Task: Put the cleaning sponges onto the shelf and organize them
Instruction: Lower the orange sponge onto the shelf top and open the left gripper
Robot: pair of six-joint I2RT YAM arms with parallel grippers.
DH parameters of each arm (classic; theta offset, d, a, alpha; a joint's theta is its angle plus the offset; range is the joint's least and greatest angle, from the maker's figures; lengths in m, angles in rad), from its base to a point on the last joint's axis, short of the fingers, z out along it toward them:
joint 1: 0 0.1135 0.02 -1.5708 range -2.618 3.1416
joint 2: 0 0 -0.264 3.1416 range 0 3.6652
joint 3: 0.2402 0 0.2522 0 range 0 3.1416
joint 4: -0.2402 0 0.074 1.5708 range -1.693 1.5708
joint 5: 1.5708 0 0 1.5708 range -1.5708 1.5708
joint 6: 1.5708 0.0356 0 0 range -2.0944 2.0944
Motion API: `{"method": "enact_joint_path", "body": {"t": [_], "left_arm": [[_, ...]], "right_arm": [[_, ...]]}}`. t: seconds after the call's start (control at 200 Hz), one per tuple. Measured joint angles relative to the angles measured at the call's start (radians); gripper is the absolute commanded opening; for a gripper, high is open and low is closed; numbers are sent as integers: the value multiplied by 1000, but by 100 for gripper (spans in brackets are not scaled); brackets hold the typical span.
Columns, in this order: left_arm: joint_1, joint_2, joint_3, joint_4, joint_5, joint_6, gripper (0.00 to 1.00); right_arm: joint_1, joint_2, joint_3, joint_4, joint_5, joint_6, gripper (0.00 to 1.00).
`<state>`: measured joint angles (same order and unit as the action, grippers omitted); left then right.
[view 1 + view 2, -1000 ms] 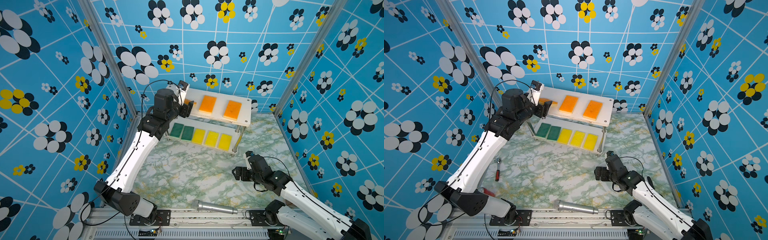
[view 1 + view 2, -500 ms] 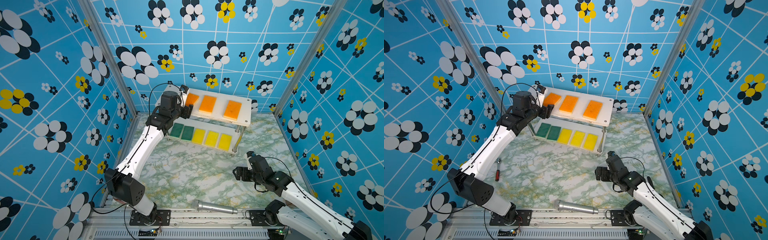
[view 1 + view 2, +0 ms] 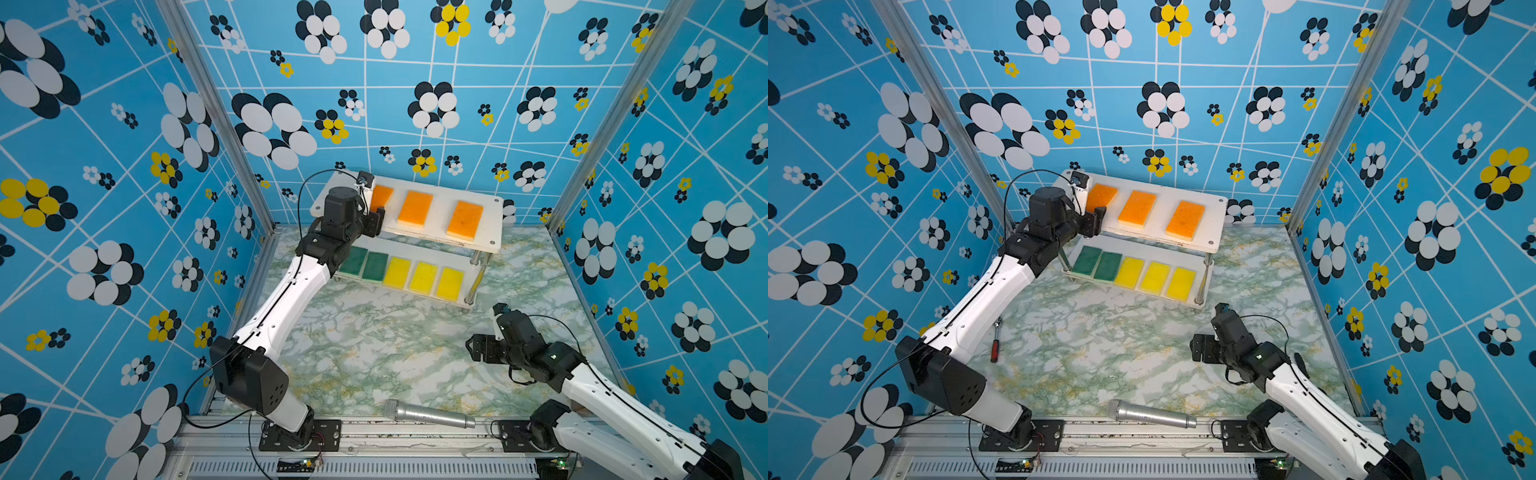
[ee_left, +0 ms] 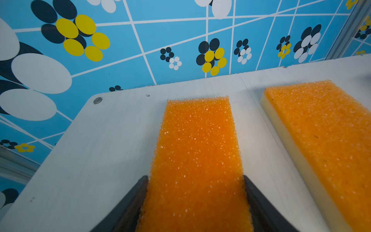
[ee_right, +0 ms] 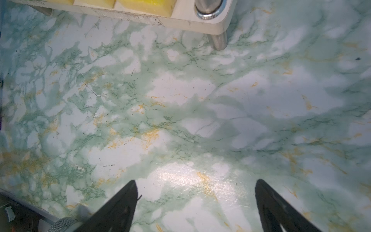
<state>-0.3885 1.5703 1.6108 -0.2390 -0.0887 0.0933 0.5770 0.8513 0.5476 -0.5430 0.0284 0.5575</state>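
The shelf (image 3: 493,216) (image 3: 1217,226) stands at the back of the marble table. On its top board lie two orange sponges (image 3: 414,208) (image 3: 465,220), and a third orange sponge (image 3: 382,194) (image 4: 196,140) rests at the board's left end. My left gripper (image 3: 374,206) (image 4: 195,180) is shut on that third sponge, one finger pressing each long side. The lower board holds two dark green sponges (image 3: 353,262) and three yellow sponges (image 3: 423,276) in a row. My right gripper (image 3: 476,348) (image 5: 195,186) hovers open and empty over the table, right of centre.
A silver microphone (image 3: 428,414) lies near the table's front edge. A small red-handled tool (image 3: 995,345) lies by the left arm. Patterned blue walls enclose the table on three sides. The shelf's metal post (image 5: 217,40) stands just ahead of my right gripper.
My left arm has carried the orange sponge from the shelf's left edge further onto the top board and lowered it there. The right arm has not moved.
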Motion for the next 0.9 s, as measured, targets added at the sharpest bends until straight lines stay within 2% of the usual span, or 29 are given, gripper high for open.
{"method": "enact_joint_path", "body": {"t": [0.195, 0.27, 0.32, 0.355, 0.395, 0.72, 0.9], "left_arm": [[-6, -2, -5, 8, -48, -8, 72], [-6, -2, -6, 9, -64, -12, 76], [-6, -3, -8, 13, -71, -16, 80], [-6, -5, -13, 20, -75, -18, 93], [-6, -8, -18, 29, -79, -23, 98], [-6, -23, -47, 61, -79, -23, 99], [-9, -49, -70, 58, -29, -23, 99]], "right_arm": [[0, 0, 0, 0, 0, 0, 93], [0, 0, 0, 0, 0, 0, 93], [0, 0, 0, 0, 0, 0, 93], [0, 0, 0, 0, 0, 0, 93], [0, 0, 0, 0, 0, 0, 93], [0, 3, 0, 0, -1, 0, 93], [0, 3, 0, 0, -1, 0, 93]]}}
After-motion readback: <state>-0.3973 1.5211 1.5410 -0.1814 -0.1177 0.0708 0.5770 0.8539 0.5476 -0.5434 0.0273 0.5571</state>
